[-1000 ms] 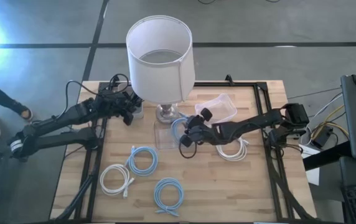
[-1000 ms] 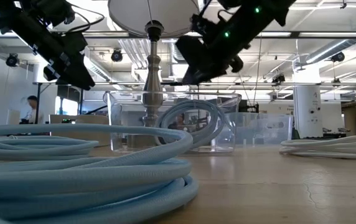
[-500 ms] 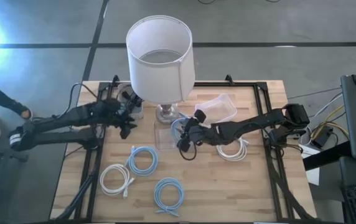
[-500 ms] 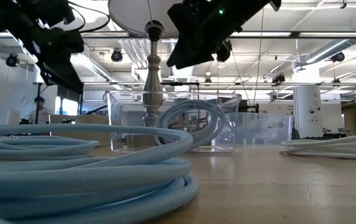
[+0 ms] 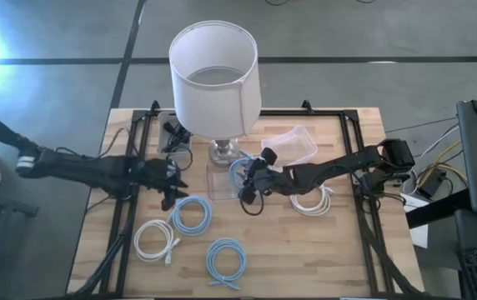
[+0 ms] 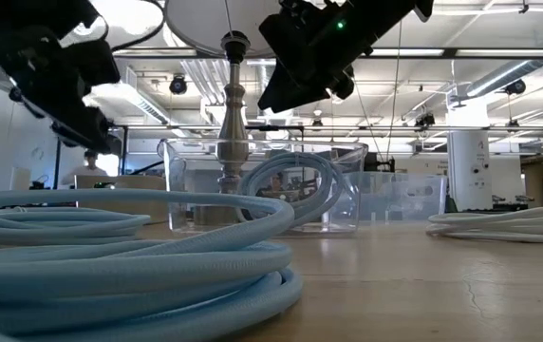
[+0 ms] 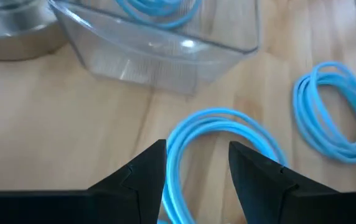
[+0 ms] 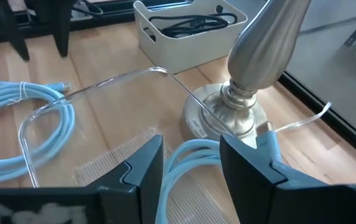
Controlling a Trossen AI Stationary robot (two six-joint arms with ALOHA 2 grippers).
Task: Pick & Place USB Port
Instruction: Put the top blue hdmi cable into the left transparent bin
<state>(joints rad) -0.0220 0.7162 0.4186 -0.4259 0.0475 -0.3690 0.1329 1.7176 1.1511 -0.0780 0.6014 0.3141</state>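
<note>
Open-plan hall with ceiling lights behind a wooden desk [image 5: 347, 250] edged by black rails.

Nearest the front edge: one front blue cable coil [image 5: 226, 258], flat on the wood, with a white cable coil [image 5: 155, 240] just beside it towards the left arm's side.

Next row back: loose blue cable coil [image 5: 191, 213], flat, round, with no marked long axis. Left claw [image 5: 172, 193] directly above its rim on the side nearer the left arm. Fingers part open and empty; in the left wrist view one strand of the coil [image 7: 228, 118] runs up between the two fingertips [image 7: 196, 149]. Judged the next pick: lower straight down and close across that strand. Left arm clearly the nearer one.

Mid-desk: clear bin [image 5: 220, 185] with a binned blue cable coil [image 5: 240, 171] inside, leaning against the bin wall. Right claw [image 5: 247, 190] above the bin's near edge, fingers parted and gripping nothing; in the right wrist view the binned loop [image 8: 196, 152] shows between them. Well clear of the loose coil. Second white cable coil [image 5: 312, 202] on the desk under the right arm.

Farther back: lamp [image 5: 215, 67] with white shade, base touching the bin's far side; clear lid [image 5: 293, 143] beside it; white tray [image 5: 176, 137] with dark cables at the far left.

Risk, as judged: claw snagging only one turn, so the coil unwinds on lifting.
</note>
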